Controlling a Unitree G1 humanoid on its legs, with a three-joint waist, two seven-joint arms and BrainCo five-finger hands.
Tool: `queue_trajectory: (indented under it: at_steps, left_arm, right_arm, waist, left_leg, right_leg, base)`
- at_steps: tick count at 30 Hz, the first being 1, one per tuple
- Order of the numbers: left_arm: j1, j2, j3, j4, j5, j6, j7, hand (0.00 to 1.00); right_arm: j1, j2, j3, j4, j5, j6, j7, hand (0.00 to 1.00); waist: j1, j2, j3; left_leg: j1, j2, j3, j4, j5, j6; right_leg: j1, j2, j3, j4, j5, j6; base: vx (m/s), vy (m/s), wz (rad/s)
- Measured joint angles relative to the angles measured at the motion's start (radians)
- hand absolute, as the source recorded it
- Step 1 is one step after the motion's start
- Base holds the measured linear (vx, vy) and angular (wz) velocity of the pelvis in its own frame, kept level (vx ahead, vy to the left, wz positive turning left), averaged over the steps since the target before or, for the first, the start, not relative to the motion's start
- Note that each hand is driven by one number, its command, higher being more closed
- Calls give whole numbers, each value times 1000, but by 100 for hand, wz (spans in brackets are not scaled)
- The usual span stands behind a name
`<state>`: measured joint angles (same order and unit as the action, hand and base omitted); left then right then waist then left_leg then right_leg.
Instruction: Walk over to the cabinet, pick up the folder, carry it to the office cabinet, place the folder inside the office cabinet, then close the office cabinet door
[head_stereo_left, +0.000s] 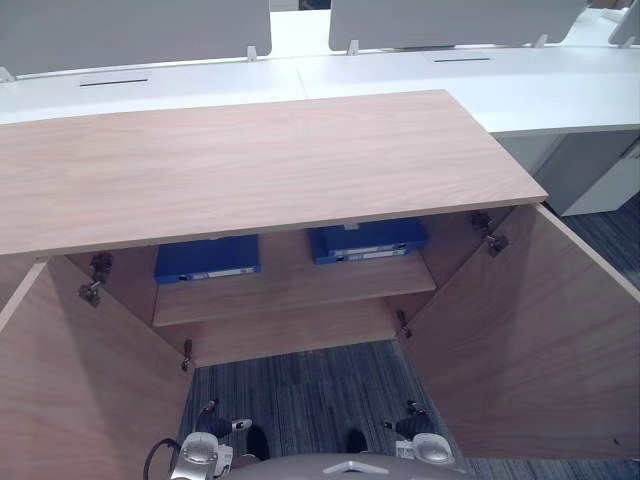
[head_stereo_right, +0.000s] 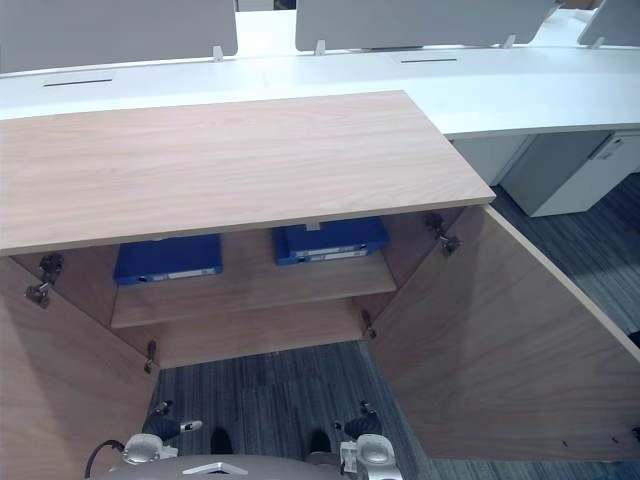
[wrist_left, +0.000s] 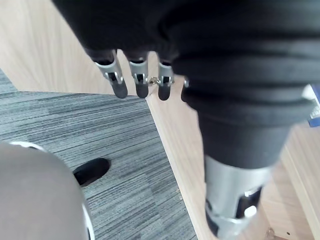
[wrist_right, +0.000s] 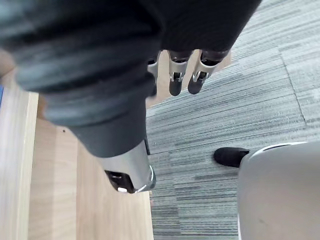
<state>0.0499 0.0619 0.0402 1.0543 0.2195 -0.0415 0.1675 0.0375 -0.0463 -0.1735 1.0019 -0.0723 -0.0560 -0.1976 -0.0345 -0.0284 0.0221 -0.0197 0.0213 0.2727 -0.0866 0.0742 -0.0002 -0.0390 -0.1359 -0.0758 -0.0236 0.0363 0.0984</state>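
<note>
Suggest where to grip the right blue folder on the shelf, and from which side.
Probably the front edge of the right folder, the labelled one facing the open doors. It lies flat on the shelf, tucked under the cabinet top, so access from above is blocked. Come in low from the front, pinch that edge and slide it out. The left hand and right hand hang open, empty.

The cabinet top (head_stereo_left: 250, 165) is light wood with fine lines in it, smooth and not shiny. The left door (head_stereo_left: 70, 380), the right door (head_stereo_left: 530, 340) and the shelf (head_stereo_left: 290, 292) are the same wood. The little hinges (head_stereo_left: 95, 280) are shiny grey metal. The left blue folder (head_stereo_left: 207, 258) and the right blue folder (head_stereo_left: 367, 240) have smooth covers. The carpet (head_stereo_left: 310, 385) is grey, stripy and rough. The far desks (head_stereo_left: 520, 90) are smooth and white. The left hand (wrist_left: 141, 80) has shiny silver fingers and a dark ribbed cover.
</note>
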Motion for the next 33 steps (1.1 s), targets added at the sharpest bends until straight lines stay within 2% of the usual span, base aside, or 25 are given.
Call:
queue_trajectory:
  at_steps: [3, 8, 11, 17, 21, 25, 29, 31, 32, 33]
  left_arm:
    - [-2, 0, 3, 25, 0, 2, -1, 0]
    - [-5, -3, 17, 30, 0, 16, -2, 0]
    - [-5, -6, 47, 35, 0, 20, -2, 0]
    - [-6, -46, 136, 21, 0, 21, -9, 0]
    - [-9, -93, 214, -16, 0, 21, -15, 0]
    - [-27, -139, 255, -29, 2, 20, -37, 0]
    - [-26, -151, 263, -62, 2, 17, -48, 0]
    - [-28, -152, 260, -64, 5, 9, -51, 0]
    - [-27, -152, 258, -63, 8, 9, -52, 0]
    - [-28, -152, 243, -64, 19, 5, -59, 0]
  right_arm:
    - [8, -1, -58, -5, 73, -2, -3, 0]
    - [54, 9, -205, -62, 188, -7, -28, 0]
    - [100, 20, -286, -151, 245, -12, -40, 0]
    - [170, 43, -422, -396, 315, -30, -79, 0]
    - [173, 39, -466, -575, 322, -49, -110, 0]
    - [151, -5, -481, -730, 322, -70, -110, 0]
    - [91, -41, -502, -806, 322, -90, -109, 0]
    - [47, -100, -497, -838, 322, -99, -101, 0]
    - [36, -113, -496, -838, 322, -99, -94, 0]
    - [10, -153, -485, -838, 322, -104, -82, 0]
  waist:
    - [-4, 5, -6]
    - [-27, 5, -6]
    - [-38, 5, -6]
    - [-84, 14, -4]
    - [-114, 35, -12]
    - [-145, 70, -3]
    - [-158, 98, 5]
    - [-160, 118, 30]
    - [-161, 120, 32]
    - [-162, 136, 37]
  left_leg:
    - [26, -1, 36, 0, -18, -4]
    - [63, 0, 104, 1, -44, -13]
    - [101, 2, 172, 1, -68, -18]
    - [168, 15, 307, 7, -112, -33]
    - [179, 30, 402, 7, -130, -51]
    - [205, 50, 487, 7, -140, -66]
    - [212, 65, 542, 10, -149, -79]
    - [210, 85, 576, 56, -176, -95]
    - [207, 88, 580, 62, -180, -97]
    - [202, 94, 590, 75, -188, -99]
  right_leg:
    - [5, 1, 37, -2, 0, 1]
    - [4, 6, 103, -2, 4, -1]
    - [4, 13, 160, -2, 8, -5]
    - [-5, 38, 264, 12, 2, -21]
    - [-71, 74, 332, 73, -13, -31]
    - [-96, 112, 397, 93, -13, -16]
    - [-123, 144, 431, 112, -19, -8]
    - [-130, 159, 459, 115, -20, -6]
    - [-135, 163, 465, 117, -21, -6]
    - [-140, 170, 477, 118, -21, -6]
  base:
    - [32, 11, -35]
    - [40, 11, -44]
    - [22, 14, -67]
    - [14, -14, -63]
    - [34, -75, -72]
    - [63, -82, -56]
    - [64, -92, -49]
    - [42, -76, -38]
    - [48, -78, -39]
    - [47, -72, -28]
